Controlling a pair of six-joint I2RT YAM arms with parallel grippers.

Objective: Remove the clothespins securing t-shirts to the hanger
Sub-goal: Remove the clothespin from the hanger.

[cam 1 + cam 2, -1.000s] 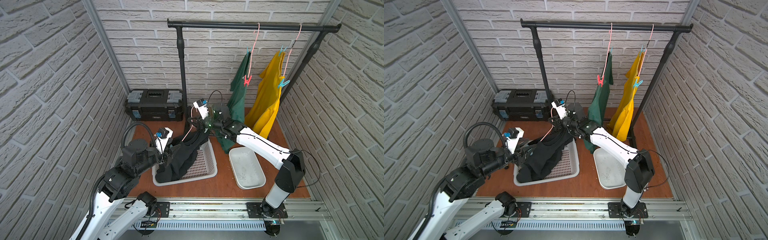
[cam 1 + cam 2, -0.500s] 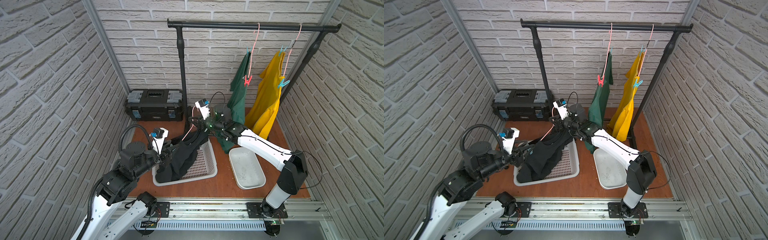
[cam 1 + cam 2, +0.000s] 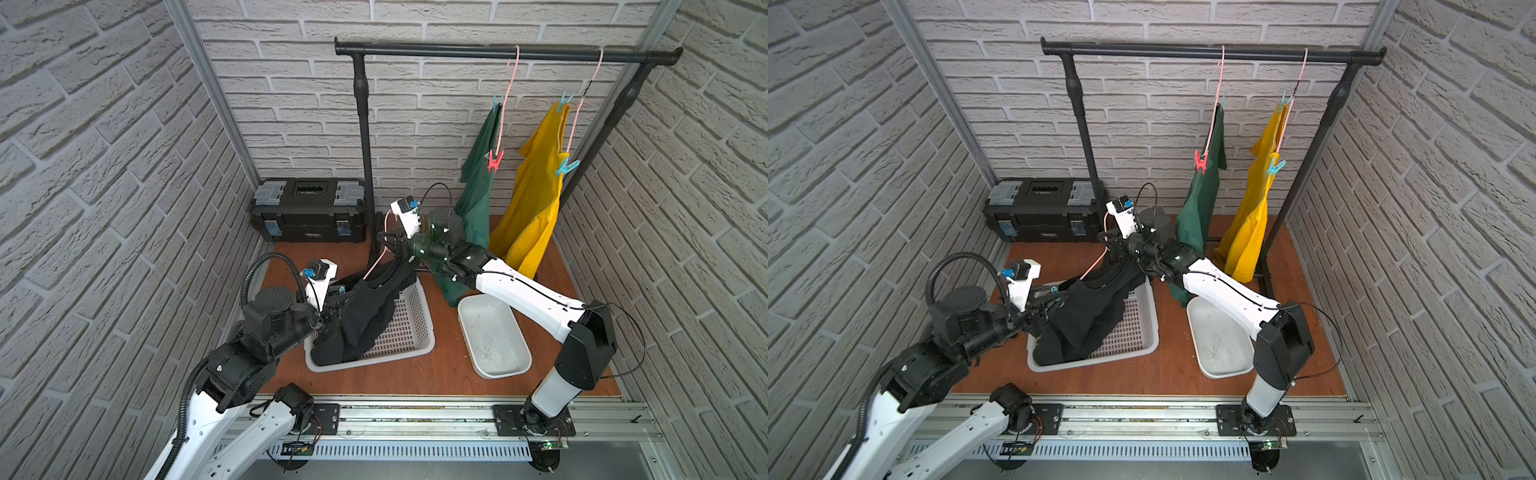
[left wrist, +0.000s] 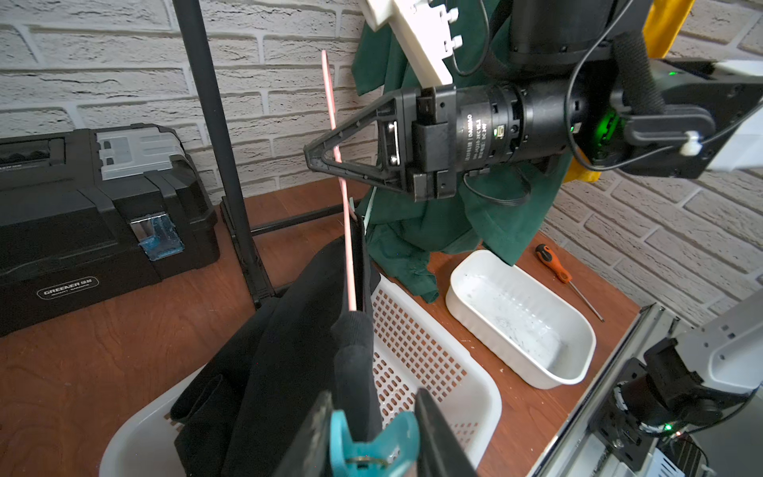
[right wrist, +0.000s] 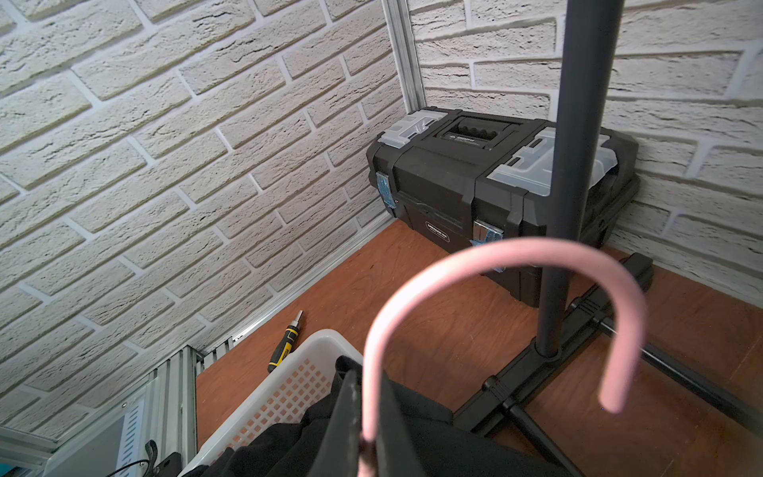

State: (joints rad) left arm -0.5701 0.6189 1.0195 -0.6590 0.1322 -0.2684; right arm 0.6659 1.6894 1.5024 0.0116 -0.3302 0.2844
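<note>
The left gripper pinches both handles of a teal clothespin that is clipped to the black t-shirt. The shirt drapes into the white basket. The right gripper is clamped on the neck of the pink hanger carrying that shirt. Further right, the green t-shirt with a red clothespin and the yellow t-shirt with another teal peg hang on the rail.

GREENER on black toolbox, possibly DAMIAO on wrist motor
</note>
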